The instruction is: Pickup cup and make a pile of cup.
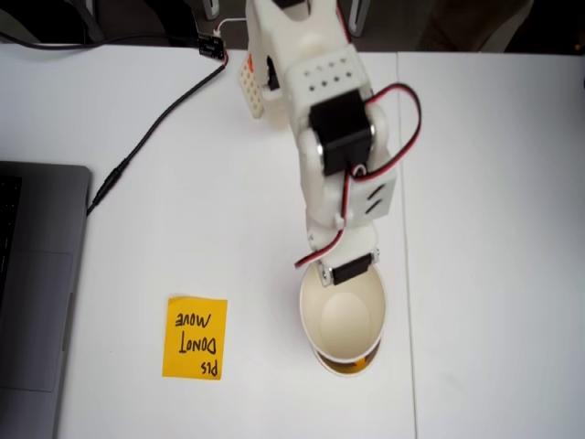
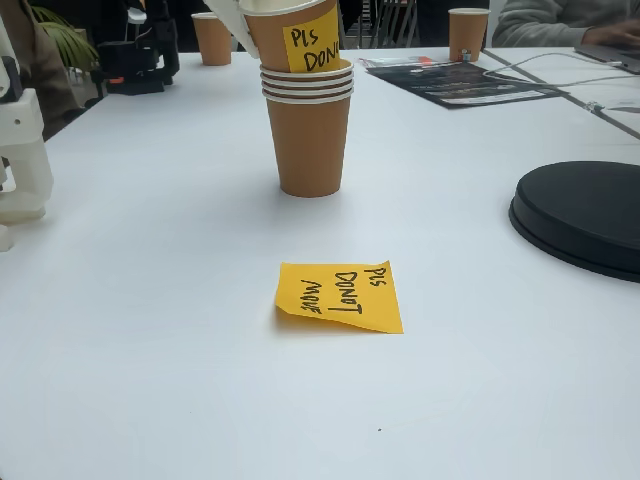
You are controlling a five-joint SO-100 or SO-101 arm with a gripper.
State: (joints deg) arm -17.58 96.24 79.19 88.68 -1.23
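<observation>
Office or meeting room: white tables (image 2: 150, 300), laptop (image 1: 37, 283), paper coffee cups (image 2: 212, 38), seated person (image 2: 560, 20).

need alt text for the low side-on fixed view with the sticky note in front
A stack of tan paper cups stands upright on a white table, the top cup bearing a yellow note with dark handwriting. In front lies a flat orange-yellow sticky note reading "PLS DONOT MOVE". A round black disc sits at right.

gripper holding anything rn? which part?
Looks like the top cup, gripped at its rim, sitting in the pile of cups; the gripper fingers themselves are hidden.
</observation>
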